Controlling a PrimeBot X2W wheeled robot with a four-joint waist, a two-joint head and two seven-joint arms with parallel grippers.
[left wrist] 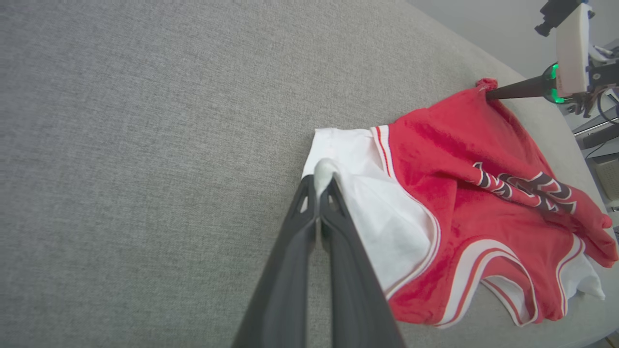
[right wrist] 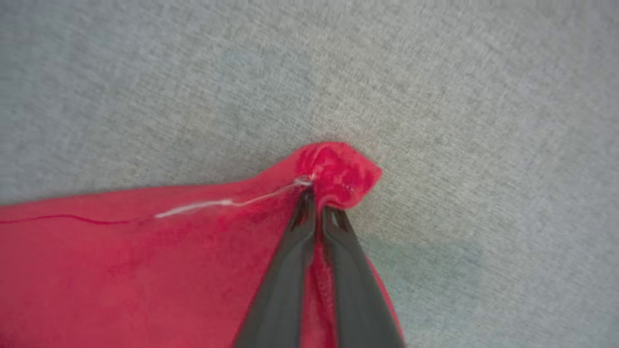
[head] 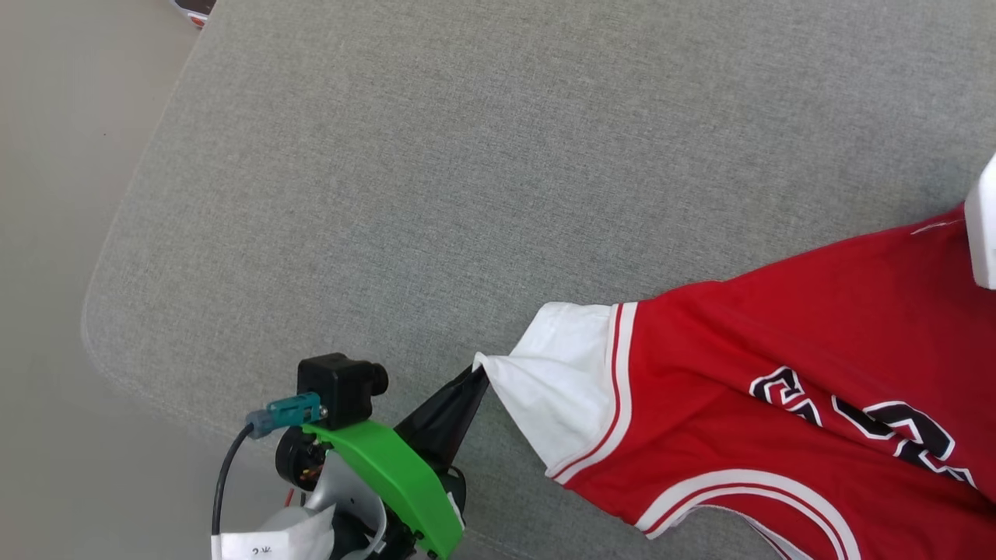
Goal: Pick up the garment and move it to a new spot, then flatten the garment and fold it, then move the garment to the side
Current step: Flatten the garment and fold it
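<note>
The left claw (head: 478, 375) is pinched fully together on the tip of a white sleeve (head: 560, 373). From there, the red jersey garment (head: 778, 327), with striped trim and black, white-outlined print, stretches rightward and lies rumpled on the pale grey woven-fabric surface (head: 389, 155). At its far red corner, the right claw (right wrist: 316, 205) has its 2 fingers clamped on the bunched hem.

A grey fabric surface (head: 467, 155) borders pale floor (head: 47, 233).
</note>
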